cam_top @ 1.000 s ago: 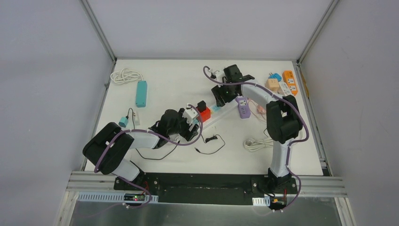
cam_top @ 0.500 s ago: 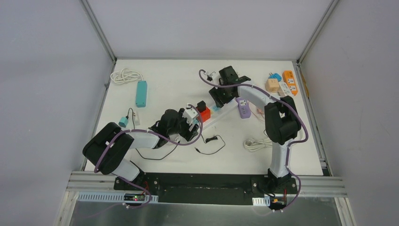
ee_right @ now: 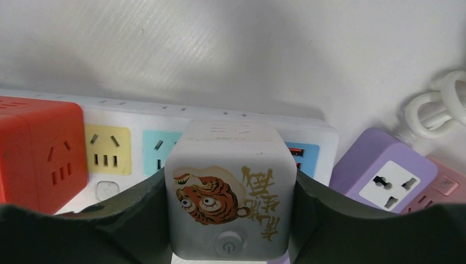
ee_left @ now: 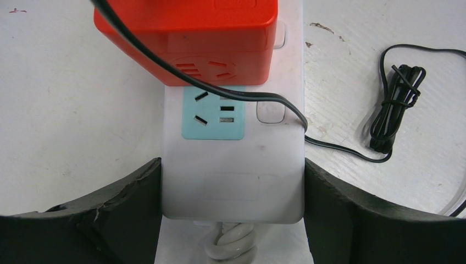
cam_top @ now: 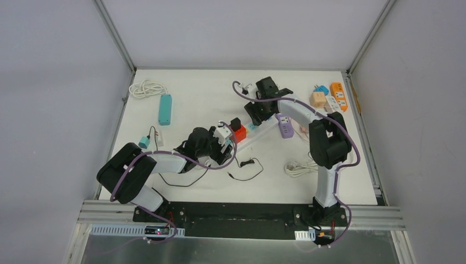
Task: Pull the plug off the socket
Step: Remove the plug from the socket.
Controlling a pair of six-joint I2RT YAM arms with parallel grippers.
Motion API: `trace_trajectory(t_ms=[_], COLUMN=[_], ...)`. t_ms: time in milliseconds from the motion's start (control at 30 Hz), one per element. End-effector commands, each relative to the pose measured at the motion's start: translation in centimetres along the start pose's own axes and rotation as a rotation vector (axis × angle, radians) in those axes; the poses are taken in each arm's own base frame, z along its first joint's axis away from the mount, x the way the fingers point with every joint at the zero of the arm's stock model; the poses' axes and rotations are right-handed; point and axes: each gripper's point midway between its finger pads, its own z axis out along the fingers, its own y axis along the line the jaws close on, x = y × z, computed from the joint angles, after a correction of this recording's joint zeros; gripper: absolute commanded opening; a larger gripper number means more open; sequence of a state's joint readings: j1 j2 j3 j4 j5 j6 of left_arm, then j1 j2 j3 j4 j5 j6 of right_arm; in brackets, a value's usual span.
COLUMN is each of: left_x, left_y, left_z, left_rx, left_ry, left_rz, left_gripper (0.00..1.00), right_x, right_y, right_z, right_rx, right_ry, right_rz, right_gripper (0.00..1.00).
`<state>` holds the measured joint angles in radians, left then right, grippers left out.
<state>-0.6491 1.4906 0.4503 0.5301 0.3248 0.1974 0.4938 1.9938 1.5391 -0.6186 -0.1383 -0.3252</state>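
The socket is a long white power strip [cam_top: 262, 131] lying slantwise mid-table. My left gripper [ee_left: 233, 204] is shut on its cable end [ee_left: 233, 181], with the fingers pressed against both long sides. A red cube adapter [ee_left: 187, 33] with a black cord sits plugged in further along the strip. The plug is a white cube with a tiger print [ee_right: 231, 192]. My right gripper [ee_right: 231, 220] is shut on its two sides. It sits in front of the strip's blue outlet [ee_right: 156, 148], and its prongs are hidden. In the top view my right gripper [cam_top: 258, 113] covers it.
A purple adapter [cam_top: 284, 125] lies just right of the strip's far end, with orange and tan adapters [cam_top: 329, 98] behind it. A thin black cable [cam_top: 247, 165] and a white cable coil [cam_top: 299, 168] lie nearer. At the left are a teal strip [cam_top: 165, 109], a white coil [cam_top: 147, 88] and a teal plug [cam_top: 144, 142].
The right gripper, with the tiger-print plug in it, shifted a little to the left during the first half second, then held still. The left arm has not moved.
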Motion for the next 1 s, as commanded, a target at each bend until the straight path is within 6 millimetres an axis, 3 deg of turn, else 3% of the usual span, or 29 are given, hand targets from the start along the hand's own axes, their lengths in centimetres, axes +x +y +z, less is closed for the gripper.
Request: trace_trajectory(t_ms=[0, 100, 233, 400, 500, 767, 867, 967], left_x=[0.2, 0.2, 0.2, 0.3, 0.3, 0.3, 0.3, 0.3], left_y=[-1.6, -1.7, -1.7, -1.7, -1.7, -1.7, -1.7, -1.7], left_z=[0.0, 0.1, 0.2, 0.2, 0.2, 0.2, 0.2, 0.2], left_rx=[0.081, 0.083, 0.084, 0.086, 0.086, 0.088, 0.089, 0.090], left_ry=[0.014, 0.016, 0.017, 0.019, 0.020, 0.020, 0.019, 0.020], left_rz=[0.007, 0.007, 0.007, 0.008, 0.007, 0.007, 0.007, 0.007], left_gripper=[0.00, 0.00, 0.00, 0.00, 0.00, 0.00, 0.00, 0.00], right_x=[1.3, 1.2, 1.6, 2.0, 1.8, 1.0, 1.2, 1.6], right_y=[0.3, 0.5, 2.0, 2.0, 1.8, 0.6, 0.9, 2.5], right_z=[0.1, -0.1, -0.2, -0.2, -0.3, 0.0, 0.0, -0.2], right_rx=[0.079, 0.033, -0.160, -0.272, -0.248, 0.073, 0.043, -0.146], right_ry=[0.064, 0.053, 0.046, 0.043, 0.034, 0.068, 0.071, 0.058], right_rz=[-0.166, -0.124, 0.014, 0.121, 0.104, -0.175, -0.160, -0.047], right_gripper=[0.00, 0.00, 0.00, 0.00, 0.00, 0.00, 0.00, 0.00])
